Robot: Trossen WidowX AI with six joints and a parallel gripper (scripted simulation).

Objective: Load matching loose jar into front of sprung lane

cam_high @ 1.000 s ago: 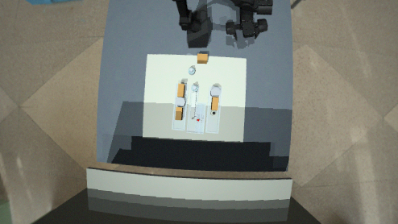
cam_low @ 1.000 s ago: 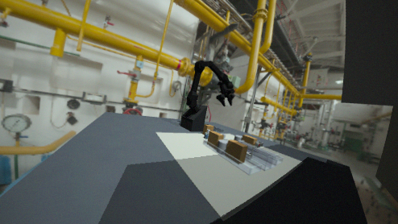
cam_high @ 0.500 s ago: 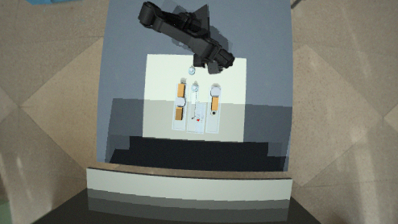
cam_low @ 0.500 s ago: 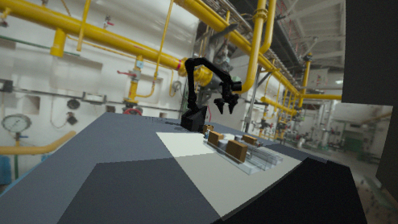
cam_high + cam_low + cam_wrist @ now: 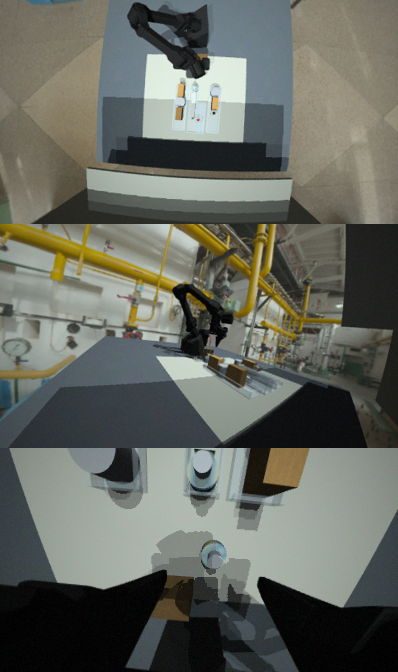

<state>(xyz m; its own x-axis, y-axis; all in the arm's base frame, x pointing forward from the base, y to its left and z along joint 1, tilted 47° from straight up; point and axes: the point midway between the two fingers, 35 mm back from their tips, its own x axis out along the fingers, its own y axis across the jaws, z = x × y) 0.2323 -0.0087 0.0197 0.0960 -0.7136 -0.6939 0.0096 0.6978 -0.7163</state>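
Observation:
The loose jar (image 5: 214, 554), small and bluish with a grey-white lid, stands upright in the wrist view. The gripper hides it in the top view. A matching jar (image 5: 202, 470) (image 5: 195, 87) stands at the front end of the middle lane (image 5: 195, 131), close behind its low clear front stop. The pusher plate is not clearly visible. My gripper (image 5: 212, 577) is open and empty, pointing down above the mat. Its fingertips are wide apart to either side of the loose jar's line and appear well above it, with the jar slightly beyond them in the wrist view.
A loose wooden block (image 5: 172, 609) (image 5: 202, 56) lies beside the left finger in the wrist view, near the mat's edge. The neighbouring lanes hold wooden blocks (image 5: 181, 90) (image 5: 215, 103) and larger grey-lidded jars (image 5: 180, 101) (image 5: 215, 92), flanking the middle lane. A dark shadow lies behind the lanes.

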